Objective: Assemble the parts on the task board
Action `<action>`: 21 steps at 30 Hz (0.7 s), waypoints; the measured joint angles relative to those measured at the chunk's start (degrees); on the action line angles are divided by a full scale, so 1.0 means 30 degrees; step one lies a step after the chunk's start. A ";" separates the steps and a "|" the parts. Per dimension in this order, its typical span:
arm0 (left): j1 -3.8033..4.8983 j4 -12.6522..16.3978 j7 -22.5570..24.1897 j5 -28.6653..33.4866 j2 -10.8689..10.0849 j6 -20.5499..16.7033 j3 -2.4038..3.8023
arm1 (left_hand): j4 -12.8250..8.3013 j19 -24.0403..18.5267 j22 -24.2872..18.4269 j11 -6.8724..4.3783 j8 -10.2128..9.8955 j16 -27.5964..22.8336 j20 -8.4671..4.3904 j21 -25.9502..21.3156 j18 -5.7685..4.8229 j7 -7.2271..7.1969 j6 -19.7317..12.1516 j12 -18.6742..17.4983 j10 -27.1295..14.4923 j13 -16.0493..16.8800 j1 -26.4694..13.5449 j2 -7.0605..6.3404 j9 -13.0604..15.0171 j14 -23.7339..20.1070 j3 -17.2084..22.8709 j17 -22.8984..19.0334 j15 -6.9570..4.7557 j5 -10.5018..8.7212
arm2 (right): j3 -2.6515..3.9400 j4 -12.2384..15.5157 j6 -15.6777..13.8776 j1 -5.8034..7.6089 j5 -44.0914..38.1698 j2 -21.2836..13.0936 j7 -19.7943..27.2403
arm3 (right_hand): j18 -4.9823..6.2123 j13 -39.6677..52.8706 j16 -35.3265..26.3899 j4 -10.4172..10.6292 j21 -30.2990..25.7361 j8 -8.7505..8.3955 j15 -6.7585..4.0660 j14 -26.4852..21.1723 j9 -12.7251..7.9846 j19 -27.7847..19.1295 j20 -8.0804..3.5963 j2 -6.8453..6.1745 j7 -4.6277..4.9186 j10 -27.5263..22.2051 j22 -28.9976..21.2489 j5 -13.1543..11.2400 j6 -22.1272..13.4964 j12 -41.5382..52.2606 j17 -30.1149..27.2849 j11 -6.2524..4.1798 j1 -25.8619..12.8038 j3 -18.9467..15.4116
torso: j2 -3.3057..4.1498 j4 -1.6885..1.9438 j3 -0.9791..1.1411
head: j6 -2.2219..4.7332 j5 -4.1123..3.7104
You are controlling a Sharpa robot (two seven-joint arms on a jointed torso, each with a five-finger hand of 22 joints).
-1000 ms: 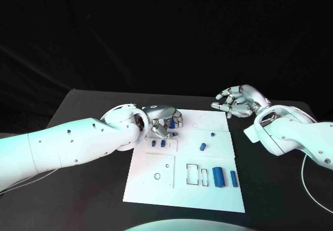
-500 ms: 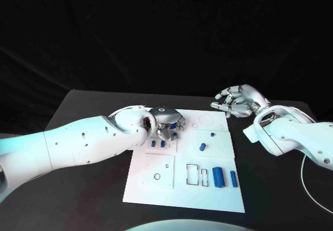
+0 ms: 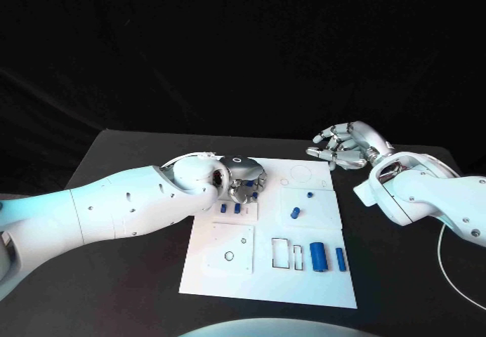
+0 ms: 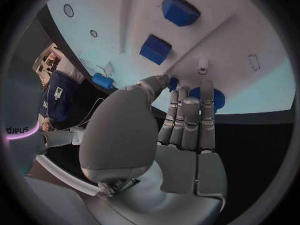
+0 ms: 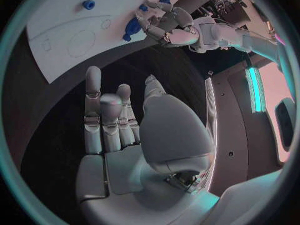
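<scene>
I see a black table [image 3: 132, 151] with a dark backdrop [image 3: 243, 63] filling everything behind it. Beyond the table's edge my right wrist view catches a teal light strip [image 5: 253, 90] on my own body.

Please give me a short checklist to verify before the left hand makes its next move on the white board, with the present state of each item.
1. Left hand is over the task board, at its far left part: ok.
2. Left hand holds a part: cannot tell; a blue piece shows by its fingertips, but the contact is not clear.
3. Right hand is off the board, over the black table, holding nothing: ok.
4. Small blue peg near the board's middle is free of both hands: ok.
5. Two long blue cylinders lie untouched at the near right part: ok.
</scene>
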 measured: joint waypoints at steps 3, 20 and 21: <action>0.0014 -0.0003 -0.0130 -0.0056 0.0012 0.0105 0.0017 | -0.0016 0.0000 0.0069 -0.0080 0.0000 0.0076 0.0000 0.0134 0.0000 0.0014 0.0153 0.0001 0.0083 -0.0028 0.0076 0.0076 -0.0064 0.0071 0.0077 0.0087 -0.0070 0.0001 | 0.0000 0.0002 -0.0006 0.0000 0.0002 0.0001 0.0001 | -0.0002 0.0000 0.0000 0.0000 0.0000 0.0000 0.0000 0.0000 0.0000 0.0001 0.0000 0.0000 0.0000 0.0000 0.0000 0.0000 -0.0001 0.0000 0.0000 0.0000 0.0000 0.0000 | -0.0005 0.0000 -0.0011 | -0.0009 0.0007; 0.0039 0.0004 -0.0403 0.0025 0.0018 0.0290 0.0038 | -0.0360 0.0272 0.0892 -0.0273 -0.0235 0.0775 -0.0137 0.0964 0.0000 -0.0118 0.0838 0.0024 0.0958 -0.0302 0.0249 0.0250 -0.0445 0.0687 0.0728 0.0789 -0.0277 -0.0100 | 0.0000 0.0007 -0.0031 0.0000 0.0009 0.0022 0.0002 | -0.0009 -0.0038 0.0000 0.0000 0.0000 -0.0001 0.0000 0.0001 0.0000 0.0001 0.0001 0.0000 -0.0003 0.0005 -0.0026 0.0000 -0.0004 0.0000 -0.0023 0.0003 -0.0001 0.0001 | -0.0020 0.0013 -0.0013 | -0.0086 0.0037; 0.0039 0.0003 -0.0403 0.0042 0.0016 0.0293 0.0037 | -0.0360 0.0273 0.0892 -0.0273 -0.0235 0.0845 -0.0137 0.0964 0.0000 -0.0118 0.0838 -0.0017 0.0958 -0.0304 0.0249 0.0249 -0.0445 0.0687 0.0728 0.0783 -0.0277 -0.0099 | 0.0000 0.0008 -0.0032 0.0000 0.0009 0.0022 0.0002 | -0.0009 -0.0038 0.0000 0.0000 0.0000 -0.0001 0.0000 0.0001 0.0001 0.0001 0.0001 0.0000 -0.0003 0.0005 -0.0026 0.0000 -0.0004 0.0000 -0.0022 0.0003 -0.0001 0.0001 | -0.0022 0.0013 -0.0011 | -0.0088 0.0046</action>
